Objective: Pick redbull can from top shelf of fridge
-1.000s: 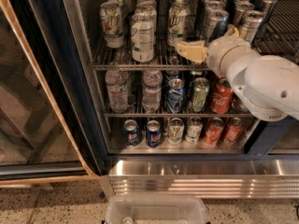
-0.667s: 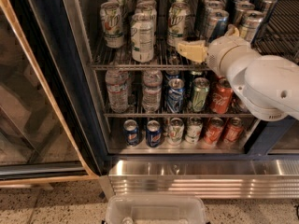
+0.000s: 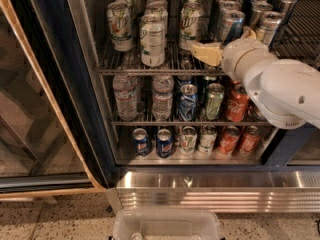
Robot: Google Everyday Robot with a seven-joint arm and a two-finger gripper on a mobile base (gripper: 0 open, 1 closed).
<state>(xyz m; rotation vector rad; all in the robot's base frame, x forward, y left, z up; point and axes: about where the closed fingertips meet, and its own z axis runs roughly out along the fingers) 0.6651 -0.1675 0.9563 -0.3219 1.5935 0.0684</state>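
Redbull can, tall, slim, silver with slanted blue panels point(image 3: 231, 28), stood upright near the front of the top shelf, the uppermost silvery wire rack point(image 3: 145, 70) of the steel-framed drinks fridge point(image 3: 200, 194), to the right of the wider white-green cans point(image 3: 152, 39). Pale yellow gripper point(image 3: 202, 53) sat just below and left of the can, pointing into the fridge. Contact: could not tell. Gripper opening: open. Bulky white rounded arm point(image 3: 285, 91) reached in from the right, covering part of the middle rack.
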